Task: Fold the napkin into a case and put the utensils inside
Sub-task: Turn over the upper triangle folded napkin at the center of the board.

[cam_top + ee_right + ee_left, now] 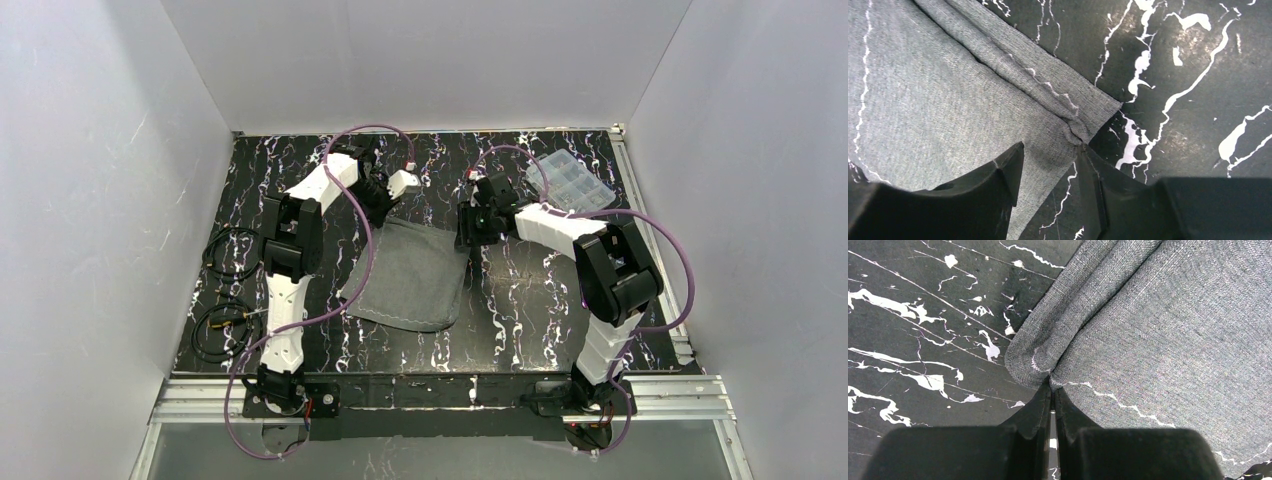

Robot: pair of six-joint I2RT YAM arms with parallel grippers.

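Two far corners, dark grey stitched-edge fabric napkin (pixel 410 275): left claw (pixel 1051 384) pinched onto one; right claw (pixel 1050 147) parted astride other.

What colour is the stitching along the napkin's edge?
Pale, nearly white stitching on the dark grey napkin; clearest in the left wrist view.
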